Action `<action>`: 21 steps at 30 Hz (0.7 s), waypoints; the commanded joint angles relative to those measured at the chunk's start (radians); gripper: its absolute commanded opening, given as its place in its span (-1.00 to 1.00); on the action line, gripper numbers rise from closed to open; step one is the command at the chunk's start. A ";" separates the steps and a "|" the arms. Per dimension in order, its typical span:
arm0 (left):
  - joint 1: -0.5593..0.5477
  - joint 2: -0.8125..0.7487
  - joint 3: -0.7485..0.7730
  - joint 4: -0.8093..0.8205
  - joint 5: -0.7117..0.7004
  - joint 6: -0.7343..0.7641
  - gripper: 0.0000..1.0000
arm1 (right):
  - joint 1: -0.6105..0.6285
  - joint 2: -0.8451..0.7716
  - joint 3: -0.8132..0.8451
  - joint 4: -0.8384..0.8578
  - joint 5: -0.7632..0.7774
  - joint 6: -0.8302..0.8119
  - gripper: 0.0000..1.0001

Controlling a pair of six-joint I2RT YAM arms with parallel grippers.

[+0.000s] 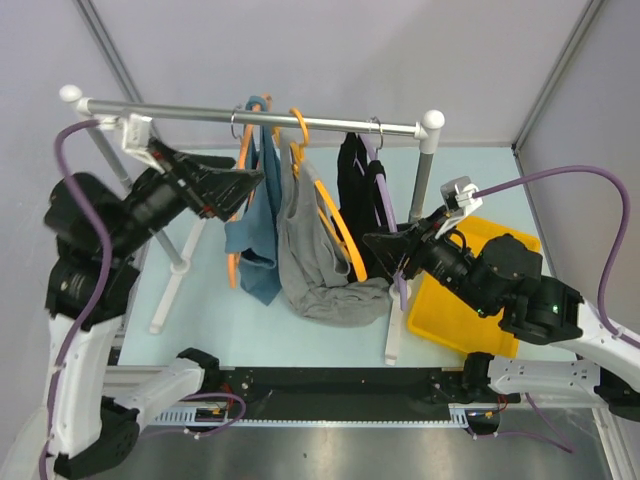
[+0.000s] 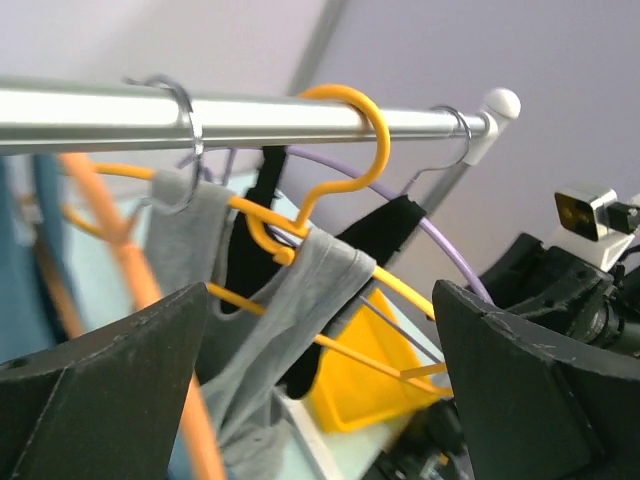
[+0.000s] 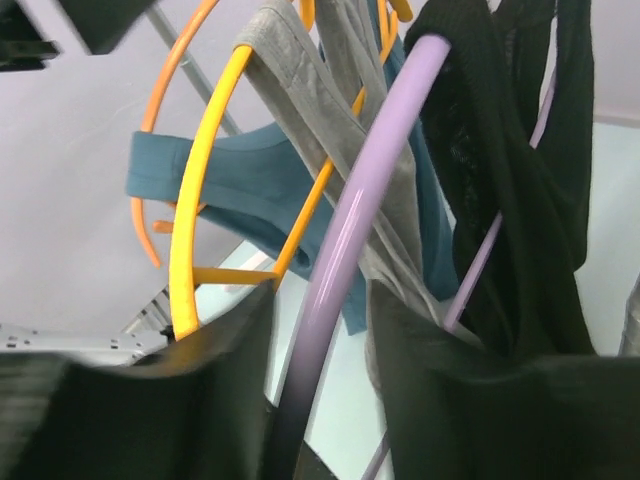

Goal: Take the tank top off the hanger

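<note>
- Progress, as I judge it: barely begun. No tank top is off its hanger, and all the hangers hang from the rail [image 1: 300, 118].
- Left to do: steady a hanger, slip both straps off it, and take the garment away.
- Tank tops, three: blue tank top [image 1: 258, 235] on the left, grey tank top [image 1: 315, 260] in the middle and sagging low, black tank top [image 1: 352, 190] on the right. The task does not say which one is meant. The black one seems likely, given where the right claw sits.
- Hangers, three: orange hanger [image 1: 243, 150] under the blue top, yellow hanger [image 1: 345, 235] under the grey, lilac hanger [image 3: 370, 160] under the black.
- Yellow bin [image 1: 440, 315], one, on the table right of the rack and partly under the right arm.
- Left gripper [image 1: 235, 185]: jaws spread wide and holding nothing, up near the rail beside the hanger hooks.
- Right gripper [image 1: 378, 248]: jaws partway in, one on each side of the lilac hanger's arm. I cannot tell whether they pinch it yet.
</note>
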 commanded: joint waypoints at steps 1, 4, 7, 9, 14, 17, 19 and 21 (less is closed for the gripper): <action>0.006 -0.080 0.035 -0.055 -0.193 0.136 0.99 | -0.032 -0.012 -0.022 0.121 -0.025 0.010 -0.23; 0.006 -0.136 -0.015 0.059 -0.108 0.145 0.99 | -0.046 -0.018 -0.041 0.164 -0.036 0.012 -0.36; 0.006 -0.221 -0.123 0.195 -0.011 0.108 0.99 | -0.053 -0.018 -0.054 0.202 -0.044 0.009 -0.51; 0.006 -0.221 -0.124 0.245 0.021 0.084 0.99 | -0.057 -0.020 -0.061 0.231 -0.042 -0.008 -0.63; 0.006 -0.085 0.045 0.164 0.190 0.001 0.99 | -0.066 -0.024 -0.070 0.300 -0.053 -0.044 -0.87; 0.006 0.009 0.107 0.175 0.326 -0.074 0.99 | -0.067 -0.028 -0.070 0.348 -0.067 -0.063 -1.00; 0.004 0.044 0.118 0.204 0.380 -0.120 0.98 | -0.067 -0.035 -0.070 0.378 -0.075 -0.067 -1.00; -0.018 0.054 0.118 0.224 0.390 -0.131 0.96 | -0.067 -0.047 -0.073 0.433 -0.104 -0.068 -1.00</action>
